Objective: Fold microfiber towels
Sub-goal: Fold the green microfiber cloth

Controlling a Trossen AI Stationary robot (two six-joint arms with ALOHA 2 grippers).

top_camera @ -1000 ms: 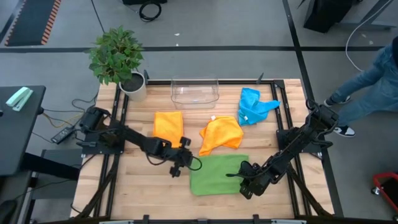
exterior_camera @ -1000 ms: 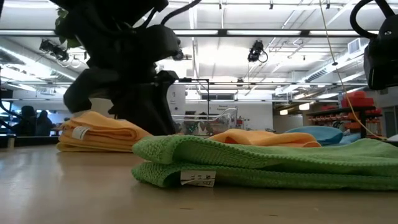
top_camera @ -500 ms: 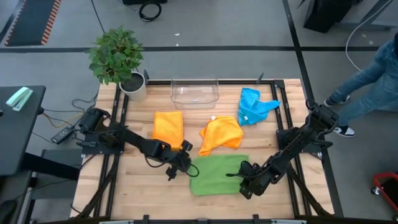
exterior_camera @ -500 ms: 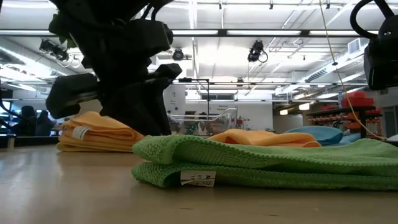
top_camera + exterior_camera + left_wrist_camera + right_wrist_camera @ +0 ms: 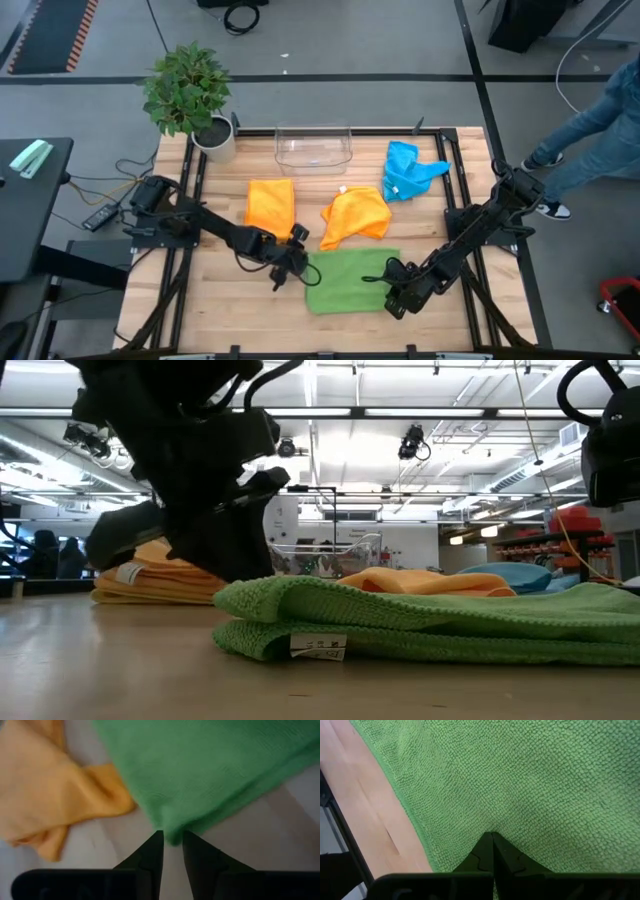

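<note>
A: Low view now, the left arm (image 5: 190,480) is a dark mass blocking part of the folded orange towel (image 5: 150,575) behind it.

B: And the green towel (image 5: 430,622) runs off the right edge there. How far it goes, can't say.

A: Left wrist view, all soft focus. Whether the left gripper (image 5: 172,840) touches the green edge, I can't tell.

B: Right wrist view: the right gripper (image 5: 493,839) sits on green cloth filling most of the picture, its far edges cut off.
</note>
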